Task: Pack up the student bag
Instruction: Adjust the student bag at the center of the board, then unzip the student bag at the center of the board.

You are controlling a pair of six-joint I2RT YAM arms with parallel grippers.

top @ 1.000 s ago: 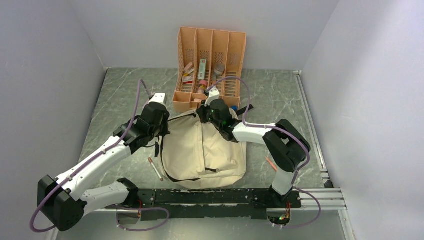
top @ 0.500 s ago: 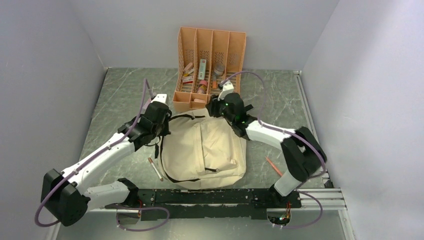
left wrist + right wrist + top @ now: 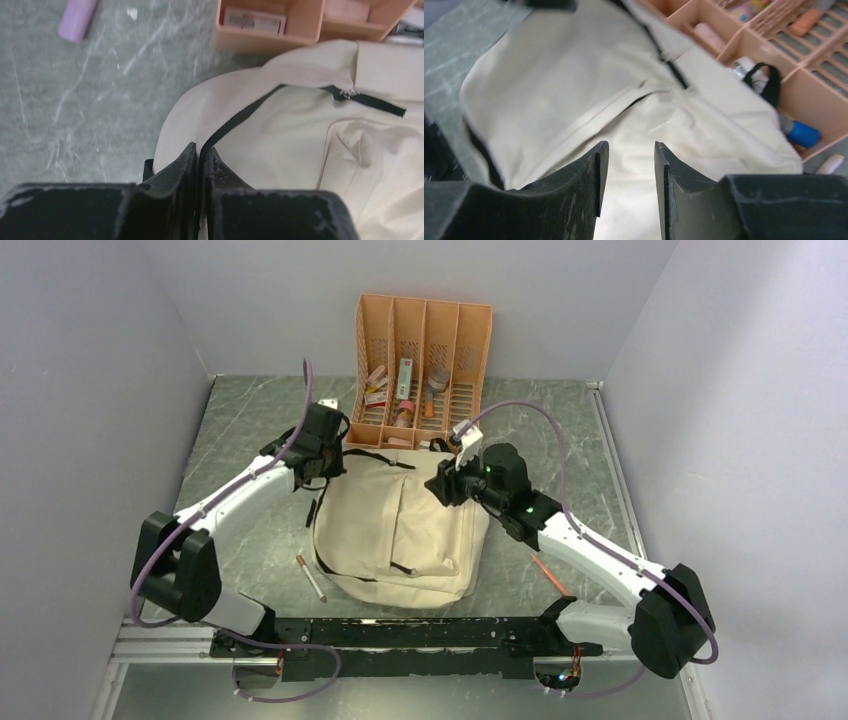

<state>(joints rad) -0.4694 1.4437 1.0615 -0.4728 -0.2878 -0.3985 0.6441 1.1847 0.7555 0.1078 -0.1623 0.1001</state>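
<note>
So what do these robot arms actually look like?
The left arm and right arm have white tubular links and chunky black joints, with a lilac cable looping along each. The left gripper and right gripper have blunt black fingers, scuffed pale at the edges.
</note>
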